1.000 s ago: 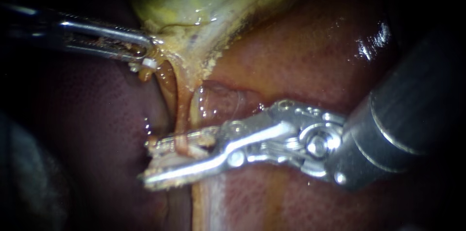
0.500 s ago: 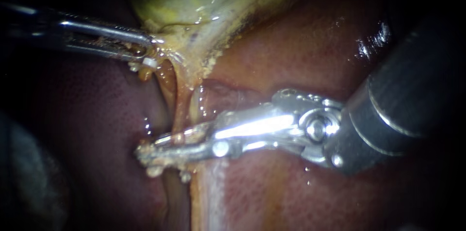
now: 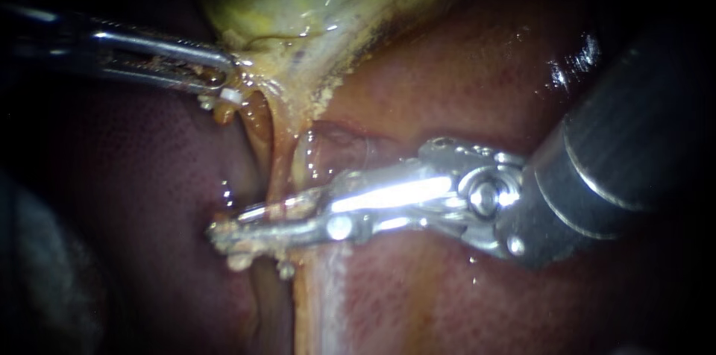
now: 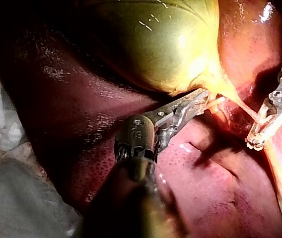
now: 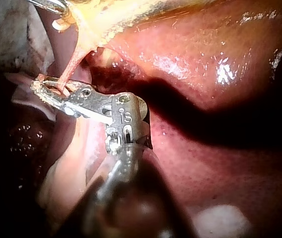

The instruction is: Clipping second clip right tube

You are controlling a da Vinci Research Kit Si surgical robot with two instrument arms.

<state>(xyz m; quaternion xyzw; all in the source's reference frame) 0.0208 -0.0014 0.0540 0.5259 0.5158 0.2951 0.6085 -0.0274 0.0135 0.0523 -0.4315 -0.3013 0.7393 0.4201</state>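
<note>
Tube [image 3: 277,168], thin and orange, hangs from the gallbladder [image 3: 298,19] at centre-left of the endoscope view. Its lower stretch is hidden inside the right instrument [image 3: 230,225], whose crusted jaws are pressed together on it. Whether they carry a clip can't be made out. The left instrument [image 3: 227,75], upper left, pinches the gallbladder's neck.

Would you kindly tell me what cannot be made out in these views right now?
1. Endoscope view: whether a clip sits on the tube; the right instrument's closed claw covers that spot.
2. Endoscope view: the white bit below the left instrument, which grips the gallbladder, is too small to tell clip from tissue.
3. Right wrist view: the left instrument is cut off by the edge.
</note>
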